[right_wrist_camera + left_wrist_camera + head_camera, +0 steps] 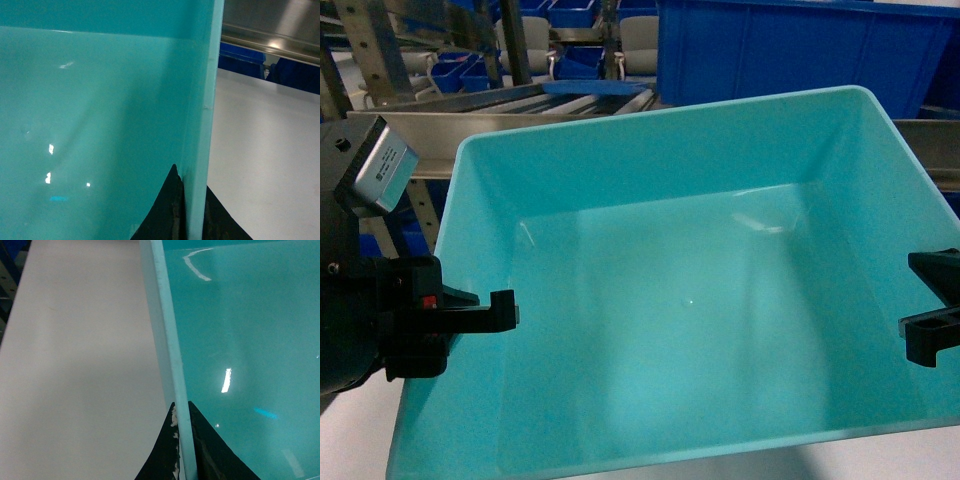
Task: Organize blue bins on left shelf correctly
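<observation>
Turquoise bin (670, 300) clamped at both side walls, over the white counter (75, 365).
Left gripper (181, 440) pinched on the bin's left wall, one finger inside and one outside; right gripper (192, 210) gripping the right wall in the same way. Bin empty, its far rim near the steel rail of the left shelf (470, 122). Behind, on the shelf, a dark blue crate (790, 45).
</observation>
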